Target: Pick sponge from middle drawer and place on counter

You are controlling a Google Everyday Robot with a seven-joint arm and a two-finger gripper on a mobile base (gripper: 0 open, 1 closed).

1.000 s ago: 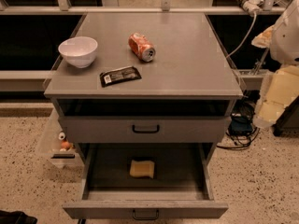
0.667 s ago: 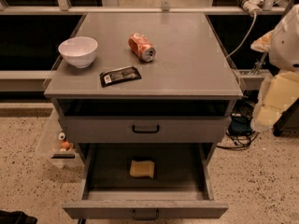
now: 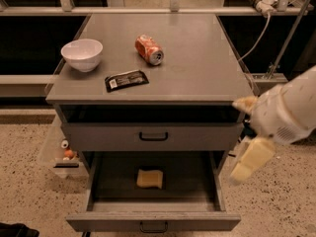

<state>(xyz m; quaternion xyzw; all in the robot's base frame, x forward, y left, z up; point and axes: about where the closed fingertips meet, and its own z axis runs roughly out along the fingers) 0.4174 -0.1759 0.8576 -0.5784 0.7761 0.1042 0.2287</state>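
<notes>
Your sponge (image 3: 149,178), a soft pale-yellow block w/ rounded corners, lies inside the open middle drawer (image 3: 153,221): grey metal, dark within. Gripper (image 3: 253,158) hangs right of it, blurred; it's open. Matte grey tabletop (image 3: 197,58) carries bowl (image 3: 81,54), can (image 3: 149,49), wrapper (image 3: 126,80).

A white bowl (image 3: 82,54) stands near the left edge of the grey top, with an orange soda can (image 3: 149,49) lying on its side to the right of it. A black packet (image 3: 126,80) lies flat in front of both. The handled drawer front above (image 3: 153,136) is closed. A clear bin (image 3: 60,149) hangs at the cabinet's left over the speckled floor (image 3: 29,191). The gripper (image 3: 247,137) hangs beside the cabinet's right front corner.
</notes>
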